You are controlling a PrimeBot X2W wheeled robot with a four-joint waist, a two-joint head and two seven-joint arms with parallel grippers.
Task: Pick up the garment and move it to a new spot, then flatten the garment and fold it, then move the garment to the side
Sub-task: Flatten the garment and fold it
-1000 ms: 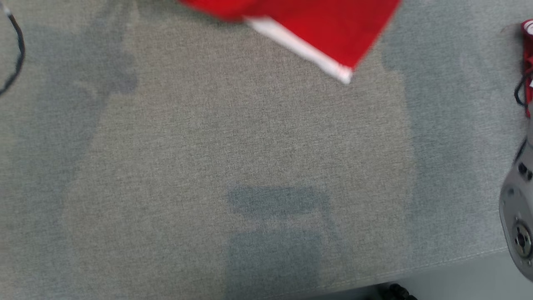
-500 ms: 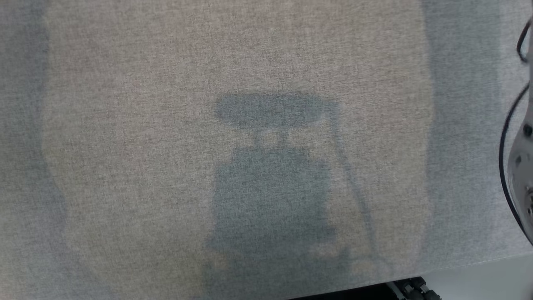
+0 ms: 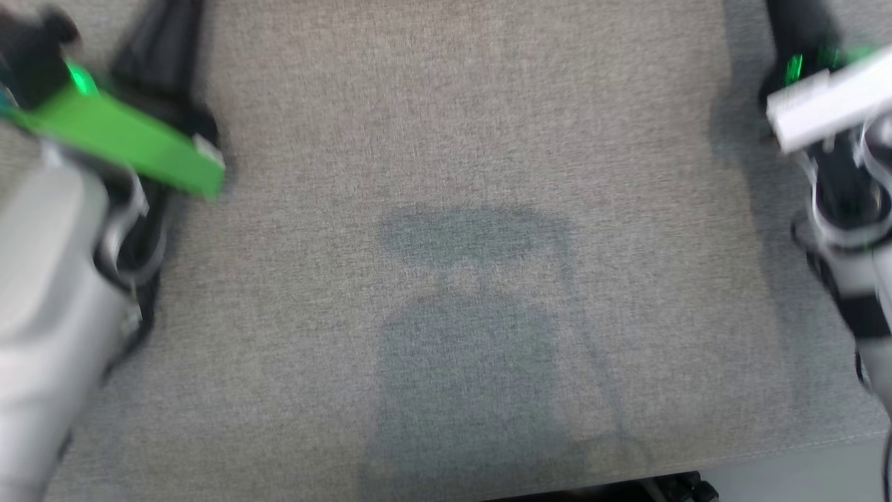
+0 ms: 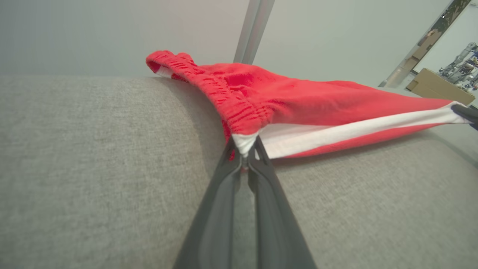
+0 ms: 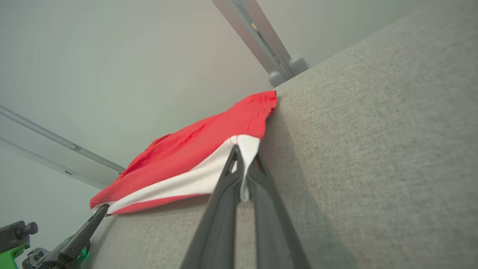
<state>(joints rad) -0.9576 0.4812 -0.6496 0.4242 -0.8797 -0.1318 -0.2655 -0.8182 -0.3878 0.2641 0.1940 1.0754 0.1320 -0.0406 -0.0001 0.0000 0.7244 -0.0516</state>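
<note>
Garment, red with a white side stripe, hangs stretched between both arms just above the grey fabric-covered surface. Its elastic waistband is at the left end, running away from the corner that the left gripper holds. At the left, the left gripper has its fingers pinched together on one white corner. At the right, the right gripper is likewise clamped on the other corner. Both holds look thin: pulling the arms wider apart could slip a corner free, and dragging may bunch the trailing fabric underneath. No brand, label or writing is readable.
</note>
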